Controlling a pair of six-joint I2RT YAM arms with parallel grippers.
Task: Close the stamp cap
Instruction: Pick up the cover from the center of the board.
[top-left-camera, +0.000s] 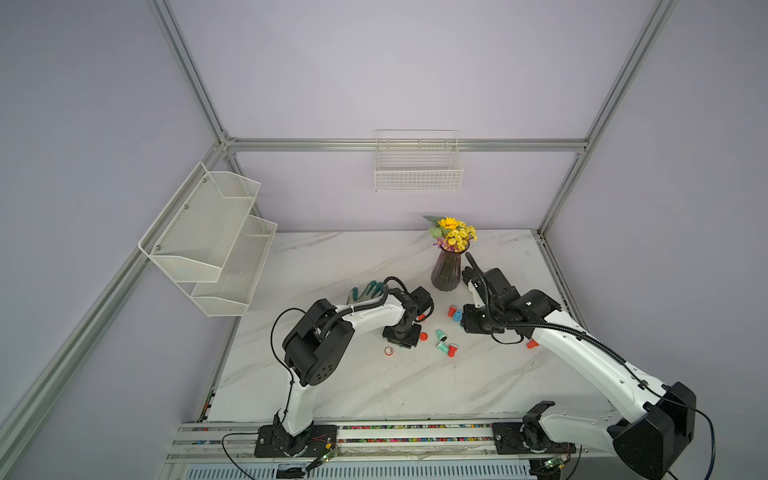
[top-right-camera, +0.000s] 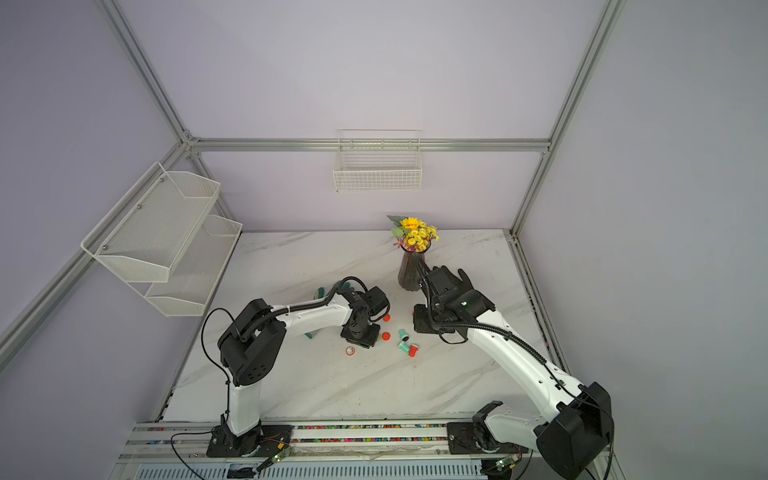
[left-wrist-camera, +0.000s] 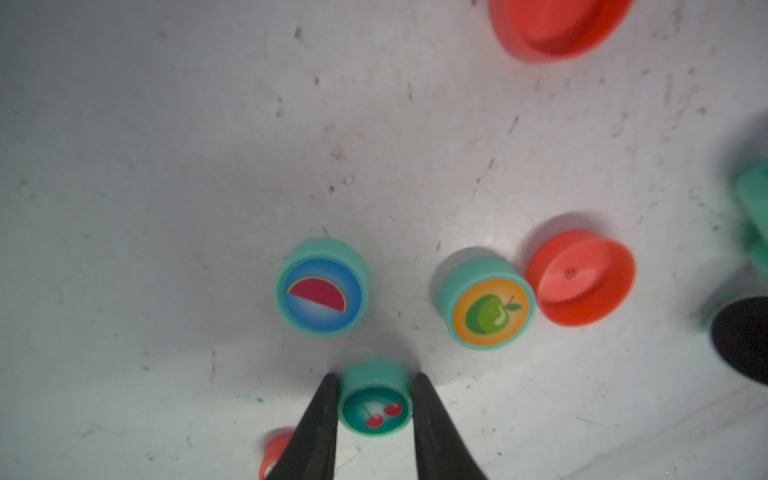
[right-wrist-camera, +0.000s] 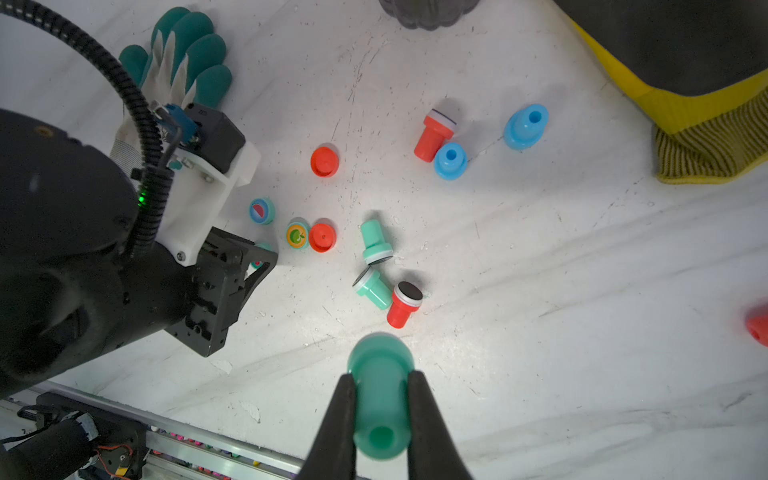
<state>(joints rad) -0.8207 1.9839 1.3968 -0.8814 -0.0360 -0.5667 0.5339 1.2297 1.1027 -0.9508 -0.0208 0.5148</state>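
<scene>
Your left gripper (left-wrist-camera: 375, 379) is open around the cherry cap (left-wrist-camera: 376, 411), a black finger to each side, sticker face toward the wrist camera. Whether that cap rests on the table (left-wrist-camera: 166, 208) or is just off it, I cannot tell. Near it sit the watermelon cap (left-wrist-camera: 322, 291) and the apple cap (left-wrist-camera: 488, 307), and the apple cap touches an upturned red cap (left-wrist-camera: 582, 278). A second red cap (left-wrist-camera: 557, 25) is cut off by the frame edge. A red sliver (left-wrist-camera: 274, 453) peeks from behind one finger, too little to name.

Your right gripper (right-wrist-camera: 381, 384) is closed on the mint-green stamp (right-wrist-camera: 380, 357), held off the table with its hollow handle end toward the camera. Its stamping face points away, so that's hidden. Cap and stamp are apart, not joined. Beyond the held stamp lie a mint stamp (right-wrist-camera: 374, 243), another mint stamp (right-wrist-camera: 372, 286) and a red stamp (right-wrist-camera: 405, 305), bunched together. From this wrist view only a scrap of the cherry cap shows under the left arm's black body. In both top views the left wrist (top-left-camera: 401, 332) and right wrist (top-left-camera: 482, 320) cover both grippers and whatever they hold.
</scene>
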